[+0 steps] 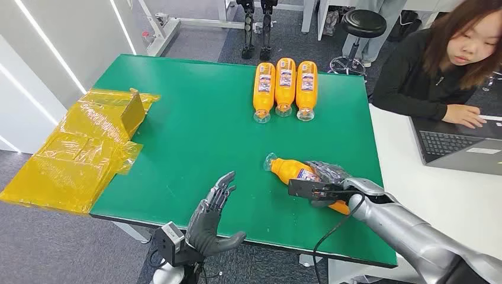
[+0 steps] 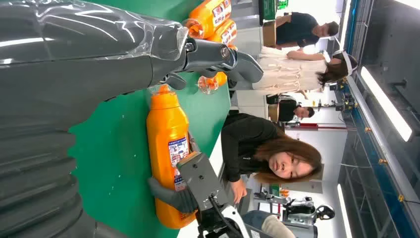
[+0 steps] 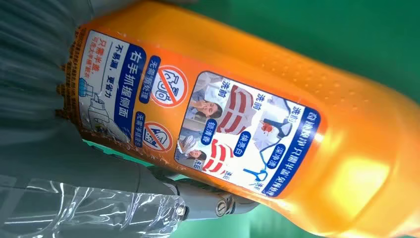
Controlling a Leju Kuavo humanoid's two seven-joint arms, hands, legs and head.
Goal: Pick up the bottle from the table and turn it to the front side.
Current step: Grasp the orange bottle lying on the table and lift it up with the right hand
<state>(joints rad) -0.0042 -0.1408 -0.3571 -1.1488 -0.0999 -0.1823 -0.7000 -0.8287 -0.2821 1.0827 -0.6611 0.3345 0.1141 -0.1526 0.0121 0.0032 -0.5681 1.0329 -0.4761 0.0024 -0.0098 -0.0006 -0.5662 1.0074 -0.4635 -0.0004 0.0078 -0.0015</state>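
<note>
An orange bottle point(image 1: 293, 170) lies on its side on the green table point(image 1: 195, 136), near the front edge on the robot's right, its clear cap end pointing toward the table's middle and slightly away from the robot. The right hand point(image 1: 325, 183) grasps the bottle around its body, dark fingers wrapped over the lower half so that the base end is partly hidden behind the hand and wrist. The right wrist view shows the bottle point(image 3: 247, 124) close up, with a printed label of blue-and-white text panels and red-ringed warning symbols turned toward the camera and the thumb point(image 3: 203, 198) pressed against the bottle's side. In the left wrist view the same bottle point(image 2: 168, 144) rests on the green surface with the right hand's fingers around its lower part. The left hand point(image 1: 213, 216) hovers over the table's front edge, well apart from the bottle, holding nothing, its fingers extended and spread and its thumb out to the side. At the far edge of the table three more orange bottles point(image 1: 285, 86) lie side by side, touching, caps toward the robot. Crumpled yellow plastic wrapping point(image 1: 83, 148) hangs over the table's left side. A person in a black top point(image 1: 426, 65) sits at a white desk on the right with a laptop point(image 1: 462, 148).
</note>
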